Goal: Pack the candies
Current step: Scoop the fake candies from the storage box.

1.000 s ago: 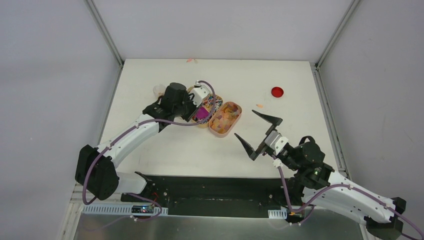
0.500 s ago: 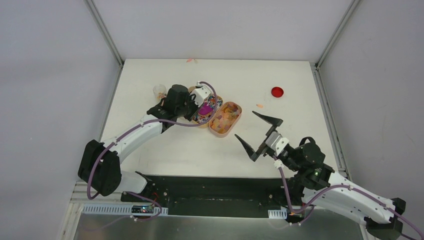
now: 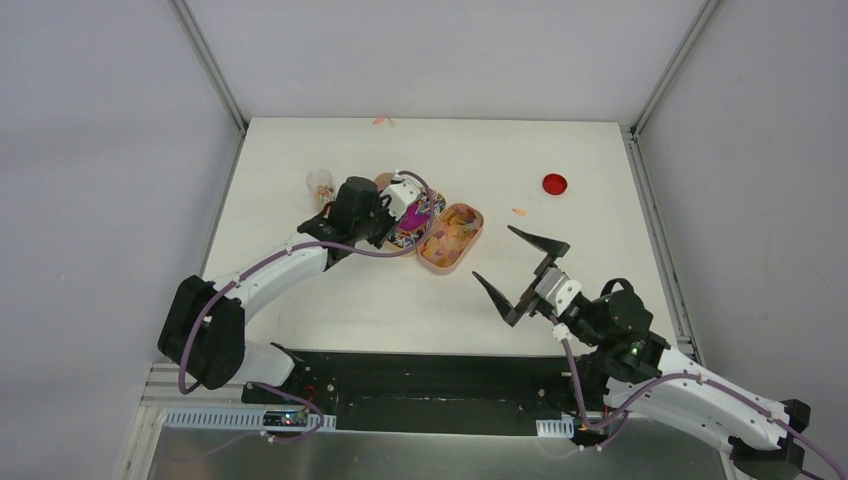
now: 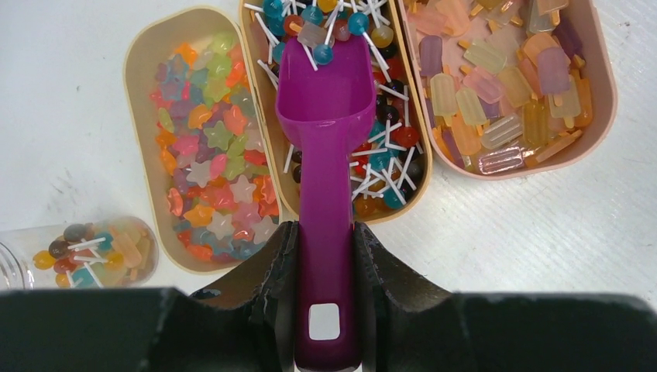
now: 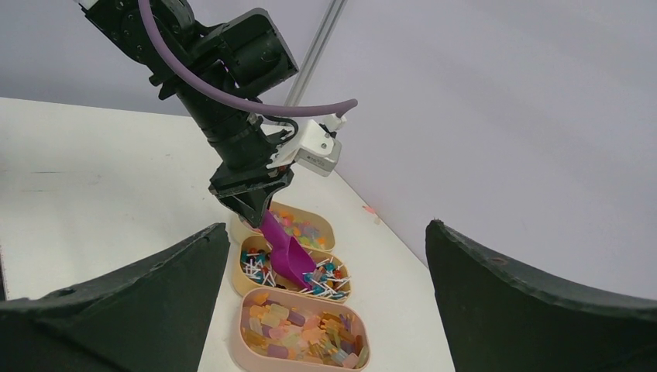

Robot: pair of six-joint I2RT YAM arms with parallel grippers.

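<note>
The left fingers [image 4: 280, 267] are closed partway, both of them pressing tight on the handle of a purple scoop [image 4: 325, 116]. Out from that grip the scoop runs towards 12 o'clock. It tilts down over the middle one of three oval trays, and its mouth sits in among the candies [image 4: 383, 167] there.

Those are little ball lollipops on white sticks, and a few of them lie right in the lip of the scoop. The middle tray [image 4: 424, 194] is packed with them on either side of the scoop's bowl.

At 10 o'clock from the fingers, the left tray [image 4: 139, 70] holds star-shaped gummies in mixed bright colours. At 2 o'clock, the right tray [image 4: 600, 128] holds translucent ice-lolly shapes in yellow, orange and purple. The three trays lie side by side, rims touching or nearly so.

Down at 8 o'clock from the scoop's bowl, just beside the left tray, a small clear jar [image 4: 77, 252] has some lollipops and other pieces inside it.

Over to the right fingers [image 3: 538, 240]: spread as wide as they go and gripping nothing, above the white surface [image 3: 350, 290]. They point at the trays, which lie at 10 o'clock from them in the top view and well apart.

A flat red disc [image 3: 554, 183] lies alone near the far right of the surface, with one stray orange bit [image 3: 519, 211] at 7 o'clock from it.
</note>
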